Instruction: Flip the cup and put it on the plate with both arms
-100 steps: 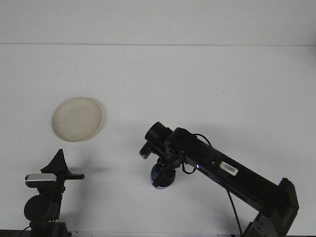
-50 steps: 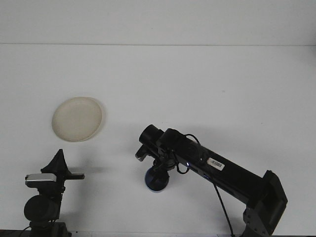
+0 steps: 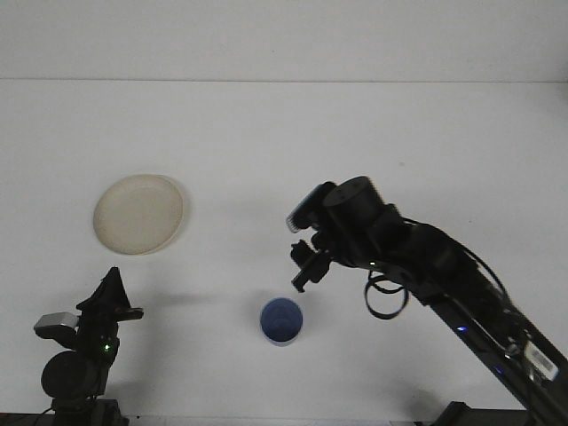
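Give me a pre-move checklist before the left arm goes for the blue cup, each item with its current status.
1. Blue cup stands upright, opening up: ok.
2. Right gripper is off the cup: ok.
3. Plate holds nothing: ok.
4. Table between cup and plate is free of things: ok.
5. Left gripper open for the grasp: no, it is closed.
6. Cup within the left arm's reach: cannot tell.

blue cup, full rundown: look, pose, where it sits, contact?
The blue cup is small and round, with a dark blue wall and a paler blue inside. It stands upright, mouth up, and looks empty. It sits on the white table, near the front edge and roughly centred, right of and nearer than the cream plate. Nothing grips it: the right gripper hangs just above and to its right, apart.
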`<state>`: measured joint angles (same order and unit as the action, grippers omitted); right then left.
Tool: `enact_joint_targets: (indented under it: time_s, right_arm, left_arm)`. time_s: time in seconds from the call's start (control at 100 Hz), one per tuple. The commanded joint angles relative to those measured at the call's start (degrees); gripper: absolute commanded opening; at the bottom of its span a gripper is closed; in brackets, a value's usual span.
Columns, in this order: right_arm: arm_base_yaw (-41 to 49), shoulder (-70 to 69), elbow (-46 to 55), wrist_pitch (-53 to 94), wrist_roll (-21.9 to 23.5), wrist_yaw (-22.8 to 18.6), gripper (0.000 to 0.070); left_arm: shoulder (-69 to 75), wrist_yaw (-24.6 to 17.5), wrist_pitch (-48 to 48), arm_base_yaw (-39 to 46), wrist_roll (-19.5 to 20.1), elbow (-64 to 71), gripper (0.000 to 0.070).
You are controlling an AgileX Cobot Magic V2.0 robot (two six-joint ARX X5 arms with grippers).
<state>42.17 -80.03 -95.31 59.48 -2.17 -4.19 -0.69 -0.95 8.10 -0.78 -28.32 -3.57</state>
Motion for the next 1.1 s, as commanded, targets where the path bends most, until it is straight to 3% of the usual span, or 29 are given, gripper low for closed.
enact_joint_targets:
  time_s: [0.0,0.21,0.41,0.59,0.64,0.74,0.81,0.86,1.09]
  right_arm:
    - [-1.3,3.6,1.8,-2.3,1.0,1.3,0.0342]
    - [-8.2,22.5,23.4,-19.2,1.0,5.1,0.0341]
    - [-14.8,41.3,48.2,-38.2,1.0,6.2,0.0332]
    - [-19.2,52.7,61.6,-43.3,2.1,7.6,0.0332]
    - [-20.1,54.8,63.5,-43.1,2.2,7.7,0.0333]
    - [-21.8,57.2,65.5,-42.1,2.2,7.6,0.0333]
    - [-22.6,57.6,65.6,-41.4,2.1,7.6,0.0333]
    - [-23.0,57.5,65.6,-41.4,2.1,7.6,0.0333]
    - [-23.3,57.5,65.6,-41.4,1.9,7.4,0.0333]
  left_arm:
    - [0.0,-3.3,0.0,0.0,-2.8,-3.1,0.0012]
    - [-5.2,-8.0,-10.9,0.0,-0.1,-14.0,0.0013]
    - [-20.5,-13.0,-18.6,0.0,10.5,-29.4,0.0013]
    - [-38.8,-16.0,-32.7,-1.7,20.8,-46.7,0.0026]
    - [-43.5,-16.6,-36.7,-2.6,23.2,-51.0,0.0102]
    - [-51.7,-17.0,-43.0,-5.0,25.2,-58.8,0.0412]
    - [-56.5,-17.1,-46.2,-6.9,25.3,-63.2,0.0557]
    - [-59.6,-17.1,-48.4,-8.3,25.8,-66.0,0.0588]
    - [-70.8,-17.2,-58.1,-16.0,28.2,-74.8,0.0586]
